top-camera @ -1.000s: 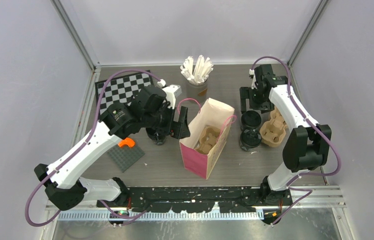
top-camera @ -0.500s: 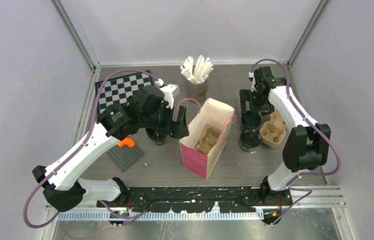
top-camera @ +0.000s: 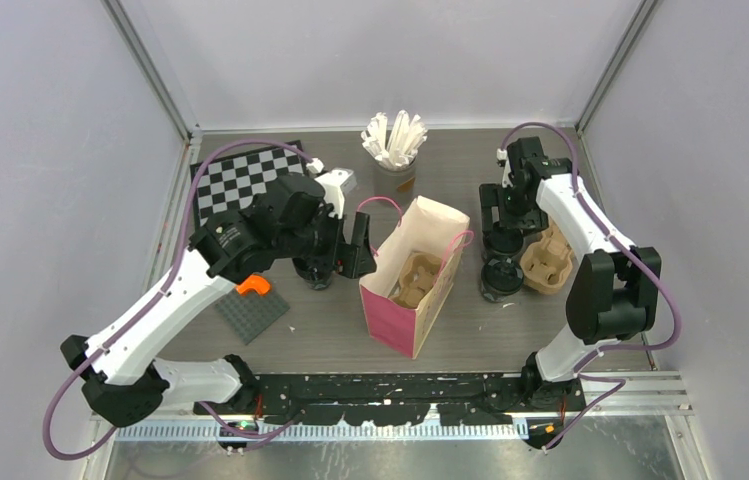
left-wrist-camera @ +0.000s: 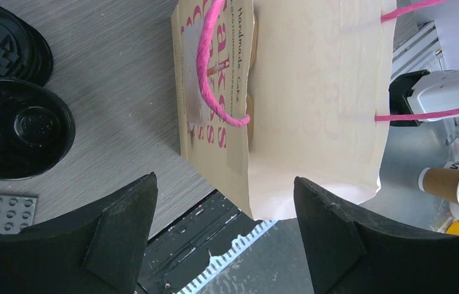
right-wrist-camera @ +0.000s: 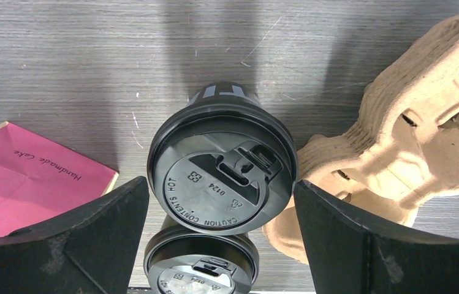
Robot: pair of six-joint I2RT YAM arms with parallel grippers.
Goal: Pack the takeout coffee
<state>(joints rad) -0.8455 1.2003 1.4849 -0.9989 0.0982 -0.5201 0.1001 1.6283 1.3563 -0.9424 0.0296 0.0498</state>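
Two black lidded coffee cups stand right of the pink paper bag [top-camera: 415, 300]: a far one [top-camera: 502, 241] and a near one [top-camera: 501, 277]. My right gripper [top-camera: 503, 218] is open just above the far cup. In the right wrist view that cup [right-wrist-camera: 222, 174] sits between the jaws [right-wrist-camera: 222, 239], with the near cup [right-wrist-camera: 202, 263] below it. An open black cup and a stack of black lids stand left of the bag [left-wrist-camera: 312, 104], mostly hidden under my left arm in the top view [top-camera: 315, 272]. My left gripper [top-camera: 355, 245] [left-wrist-camera: 223, 239] is open and empty beside the bag's left rim.
A brown pulp carrier [top-camera: 413, 278] sits inside the bag; another [top-camera: 550, 257] [right-wrist-camera: 410, 141] lies right of the right-hand cups. A grey cup of white sticks [top-camera: 395, 150] stands at the back. A checkerboard [top-camera: 245, 180] and a grey studded plate [top-camera: 252, 312] lie at left.
My right gripper has come down and slightly nearer, over the far right-hand cup. My left arm has shifted slightly back and left beside the bag.
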